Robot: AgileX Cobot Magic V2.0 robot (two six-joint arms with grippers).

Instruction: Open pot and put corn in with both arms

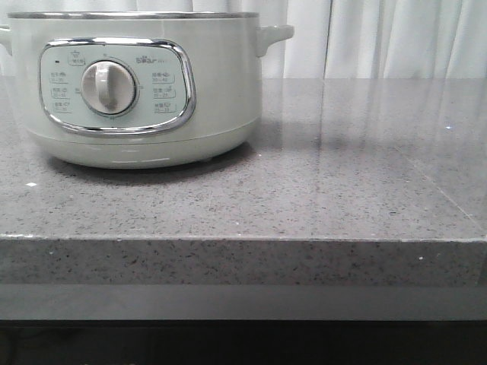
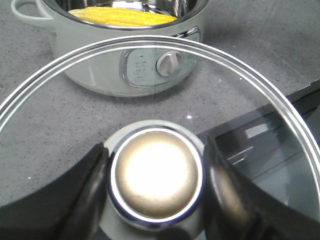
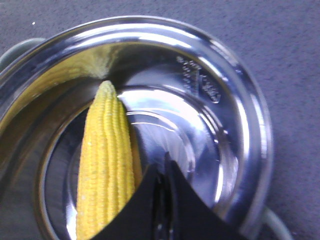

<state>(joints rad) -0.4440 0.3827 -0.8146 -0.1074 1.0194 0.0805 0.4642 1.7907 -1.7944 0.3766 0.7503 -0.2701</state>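
The pale grey-green pot (image 1: 144, 91) stands at the back left of the stone counter, without its lid. It also shows in the left wrist view (image 2: 100, 55) and from above in the right wrist view (image 3: 240, 100). The yellow corn (image 3: 105, 170) lies on the pot's steel floor, and also shows in the left wrist view (image 2: 122, 17). My left gripper (image 2: 156, 175) is shut on the round metal knob (image 2: 157, 175) of the glass lid (image 2: 250, 85) and holds it away from the pot. My right gripper (image 3: 162, 172) is shut and empty above the pot, beside the corn.
The grey speckled counter (image 1: 342, 182) stretches right of the pot, with its front edge (image 1: 243, 239) near the camera. White curtains (image 1: 380, 38) hang behind. In the left wrist view, dark drawers (image 2: 260, 145) show through the lid beyond the counter edge.
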